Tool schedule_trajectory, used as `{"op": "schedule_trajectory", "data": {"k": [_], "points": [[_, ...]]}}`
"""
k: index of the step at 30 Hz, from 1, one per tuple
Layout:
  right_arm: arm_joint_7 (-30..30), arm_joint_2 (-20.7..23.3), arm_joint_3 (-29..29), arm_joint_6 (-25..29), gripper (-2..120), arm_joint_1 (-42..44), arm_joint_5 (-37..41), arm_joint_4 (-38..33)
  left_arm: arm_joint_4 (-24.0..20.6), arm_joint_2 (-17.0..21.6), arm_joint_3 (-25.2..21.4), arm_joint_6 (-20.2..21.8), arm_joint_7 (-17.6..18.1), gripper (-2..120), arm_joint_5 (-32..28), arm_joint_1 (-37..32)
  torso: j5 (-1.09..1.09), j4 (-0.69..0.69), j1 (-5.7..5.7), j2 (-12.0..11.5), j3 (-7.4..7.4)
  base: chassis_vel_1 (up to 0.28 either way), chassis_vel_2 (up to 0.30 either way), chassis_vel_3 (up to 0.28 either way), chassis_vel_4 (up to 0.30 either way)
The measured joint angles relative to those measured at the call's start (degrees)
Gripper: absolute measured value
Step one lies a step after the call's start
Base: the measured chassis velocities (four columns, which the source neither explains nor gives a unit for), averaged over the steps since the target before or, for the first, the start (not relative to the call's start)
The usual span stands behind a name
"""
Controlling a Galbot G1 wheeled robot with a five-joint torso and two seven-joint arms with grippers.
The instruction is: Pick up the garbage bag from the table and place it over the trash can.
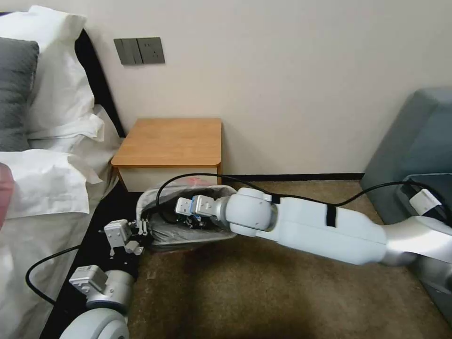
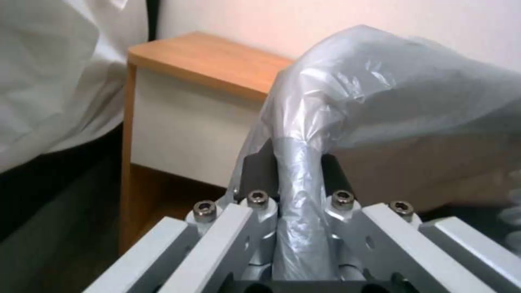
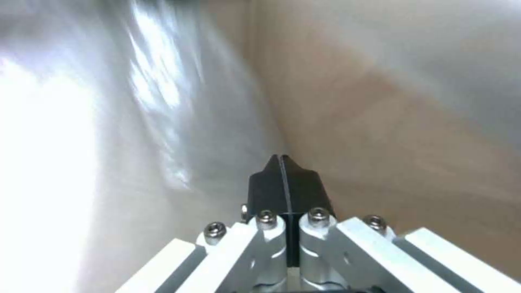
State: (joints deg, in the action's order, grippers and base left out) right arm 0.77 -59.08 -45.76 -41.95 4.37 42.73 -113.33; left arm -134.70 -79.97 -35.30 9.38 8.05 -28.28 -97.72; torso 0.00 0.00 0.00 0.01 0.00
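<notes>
Head view: thin translucent grey plastic garbage bag (image 1: 188, 230) already draped in and over cream rectangular trash can (image 1: 221, 190) on floor before orange-brown wooden bedside surface (image 1: 172, 141). Right gripper (image 1: 188, 217) inside bin; left gripper (image 1: 143, 229) at bin's left rim. Bed close alongside.

Left wrist view: jaws clamped on film-covered rim.

Right wrist view: jaws together, empty, liner walls around. Judged step: seating liner; next, spread film over remaining rim.
</notes>
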Motion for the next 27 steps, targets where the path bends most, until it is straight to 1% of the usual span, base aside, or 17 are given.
{"op": "schedule_trajectory", "data": {"k": [2,4,6,7,9,10,11,12,13,14,15,16,18,19,22,23,27], "points": [[4.37,2.51,4.21,0.00,0,0.73,8.76,-4.62,0.81,0.07,0.09,0.68,0.63,5,-1.21,0.04,0.00,0.00,0.00,0.00,0.00,0.000,0.000,0.000,0.000],[6.36,3.95,6.79,0.03,0,1.56,12.30,-7.00,1.24,0.19,0.51,1.27,1.21,5,-2.13,0.04,0.00,0.01,0.00,0.00,0.00,0.000,0.000,0.000,0.000],[13.87,7.68,11.34,1.71,0,4.04,18.82,-13.59,2.09,0.41,1.92,2.98,3.50,5,-4.29,0.12,0.02,0.01,0.00,-0.01,0.00,0.000,0.000,0.000,0.000],[13.87,7.68,11.34,1.71,0,4.04,18.82,-13.59,2.09,0.41,1.92,2.98,3.50,5,-4.29,0.12,0.02,0.01,0.00,-0.01,0.00,0.000,0.000,0.000,0.000],[22.08,13.01,15.17,6.15,9,8.19,21.02,-20.47,2.73,0.77,3.87,4.31,6.22,5,-6.20,0.17,-0.01,0.00,0.00,0.00,0.00,0.000,0.000,0.000,0.000],[23.70,15.08,16.90,7.72,12,10.76,20.37,-22.32,2.79,0.93,4.52,4.83,6.87,5,-6.88,0.16,0.00,0.00,0.00,0.00,0.00,0.000,0.000,0.000,0.000],[25.01,18.47,19.81,9.98,18,16.49,16.31,-24.63,2.85,1.36,5.73,5.91,8.00,5,-8.30,0.13,0.03,-0.01,0.00,0.00,0.00,0.000,0.000,0.000,0.000],[25.01,18.47,19.81,9.98,18,16.49,16.31,-24.63,2.85,1.36,5.73,5.91,8.00,5,-8.30,0.13,0.03,-0.01,0.00,0.00,0.00,0.000,0.000,0.000,0.000],[25.51,20.74,23.13,11.86,22,22.43,11.31,-25.96,2.86,1.73,6.83,6.90,8.84,5,-9.48,0.06,0.03,-0.03,0.00,0.00,0.00,0.000,0.000,0.000,0.000],[25.74,21.71,28.06,13.74,28,29.20,5.65,-26.90,2.77,2.10,7.92,7.93,9.79,5,-10.38,-0.11,0.00,-0.02,0.00,0.01,-0.01,0.000,0.000,0.000,0.000],[25.74,21.71,28.06,13.74,28,29.20,5.65,-26.90,2.77,2.10,7.92,7.93,9.79,5,-10.38,-0.11,0.00,-0.02,0.00,0.01,-0.01,0.000,0.000,0.000,0.000],[25.81,21.51,32.49,15.24,34,36.93,-0.18,-27.55,2.49,2.44,8.85,8.66,10.64,5,-10.78,-0.46,-0.01,-0.02,0.00,0.00,-0.01,0.000,0.000,0.000,0.000],[25.44,19.54,39.66,17.49,43,50.19,-9.03,-28.12,2.16,3.57,10.53,10.16,12.37,5,-10.96,-0.68,0.07,-0.01,-0.01,0.00,-0.01,0.000,0.000,0.000,0.000],[25.44,19.54,39.66,17.49,43,50.19,-9.03,-28.12,2.16,3.57,10.53,10.16,12.37,5,-10.96,-0.68,0.07,-0.01,-0.01,0.00,-0.01,0.000,0.000,0.000,0.000],[23.93,15.64,48.29,20.04,57,63.71,-18.02,-27.89,2.37,6.01,12.88,12.33,14.32,5,-10.96,-0.59,0.01,-0.02,-0.01,0.00,-0.01,0.000,0.000,0.000,0.000],[23.93,15.64,48.29,20.04,57,63.71,-18.02,-27.89,2.37,6.01,12.88,12.33,14.32,5,-10.96,-0.59,0.01,-0.02,-0.01,0.00,-0.01,0.000,0.000,0.000,0.000],[23.09,10.15,52.64,23.55,75,71.86,-24.84,-26.21,4.97,7.99,14.75,13.47,15.30,5,-11.09,-0.14,-0.02,0.00,0.00,0.00,0.00,0.000,0.000,0.000,0.000]]}}
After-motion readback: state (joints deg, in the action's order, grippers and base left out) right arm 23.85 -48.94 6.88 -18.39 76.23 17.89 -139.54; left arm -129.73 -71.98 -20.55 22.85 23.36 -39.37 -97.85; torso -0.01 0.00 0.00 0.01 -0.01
